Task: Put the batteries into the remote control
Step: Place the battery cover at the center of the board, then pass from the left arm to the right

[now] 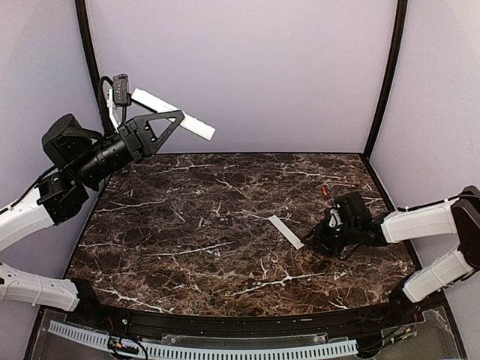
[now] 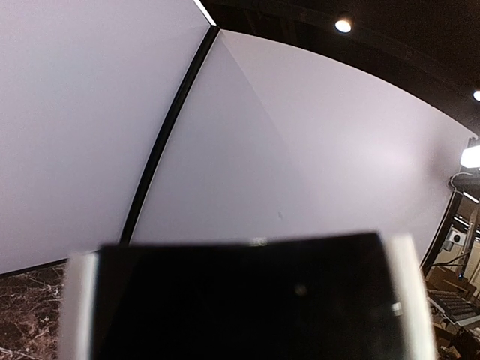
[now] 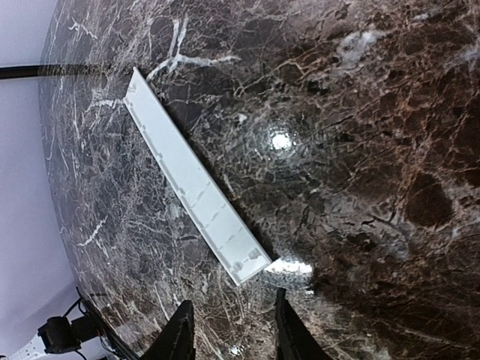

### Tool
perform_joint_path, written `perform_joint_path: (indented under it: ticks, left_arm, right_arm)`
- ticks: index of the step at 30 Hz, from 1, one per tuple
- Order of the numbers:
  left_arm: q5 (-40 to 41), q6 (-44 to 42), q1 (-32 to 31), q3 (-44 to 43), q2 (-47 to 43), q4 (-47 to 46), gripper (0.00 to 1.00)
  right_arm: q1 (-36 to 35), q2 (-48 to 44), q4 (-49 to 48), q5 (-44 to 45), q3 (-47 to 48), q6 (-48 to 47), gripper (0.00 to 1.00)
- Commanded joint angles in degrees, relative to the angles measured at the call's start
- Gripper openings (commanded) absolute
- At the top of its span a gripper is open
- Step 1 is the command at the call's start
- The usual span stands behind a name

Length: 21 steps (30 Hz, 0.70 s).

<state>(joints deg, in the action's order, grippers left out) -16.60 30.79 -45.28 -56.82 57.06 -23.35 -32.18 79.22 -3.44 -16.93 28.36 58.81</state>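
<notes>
**Hazards.** Left gripper [image 1: 176,118] gripped the remote control [image 1: 196,128] aloft over the table's far left corner; a slack hold would probably drop it. Right gripper [image 3: 234,336], fingers narrowly parted and empty, hovered low just beside the cover strip [image 3: 193,180] and could nudge it. 1 red battery [image 1: 324,190] lay near the far right edge, where it might roll.

**Setting.** Glossy dark marble table [image 1: 187,225]; pale lilac walls [image 1: 247,75].

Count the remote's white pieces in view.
2. The remote control is held aloft at far left by the left pincer; the flat cover strip lies on the table just ahead of the open right pincer.
</notes>
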Motion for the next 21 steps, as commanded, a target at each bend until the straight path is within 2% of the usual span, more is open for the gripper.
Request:
perform_joint_path:
  ticks: [1,6,8,9,12,16,19,21]
  left_arm:
    - [-2.11,-2.3,0.02,-0.68,-0.15,0.38,0.0]
    - [-5.2,-6.5,0.01,-1.92,0.34,3.93,0.0]
    - [-7.32,-9.72,0.01,-2.13,0.72,5.15,0.0]
    - [-8.23,-10.54,0.01,-2.19,0.84,5.71,0.0]
    - [-13.48,-15.12,-0.07,-1.82,1.14,6.43,0.0]
    - [-22.15,-19.9,-0.45,-0.55,1.1,5.9,0.0]
    - [-26.83,-23.16,-1.73,0.48,0.56,5.63,0.0]
    - [-27.99,-25.57,-2.69,0.49,0.44,6.75,0.0]
  right_arm:
    - [0.89,-2.24,4.69,1.98,1.85,-2.33,0.39]
    - [0.07,-11.54,16.21,5.9,12.22,-16.73,0.59]
    - [-2.47,-15.68,17.05,5.61,18.22,-26.14,0.95]
    - [-4.26,-17.41,16.83,4.79,20.94,-30.73,0.98]
    - [-8.99,-20.74,13.72,-2.55,28.04,-42.68,0.99]
    - [-15.64,-19.12,11.22,-12.31,36.35,-50.96,0.98]
    - [-20.57,-14.17,11.76,-15.71,41.76,-54.31,0.97]
    - [-24.34,-10.65,13.37,-14.2,45.44,-57.04,0.97]
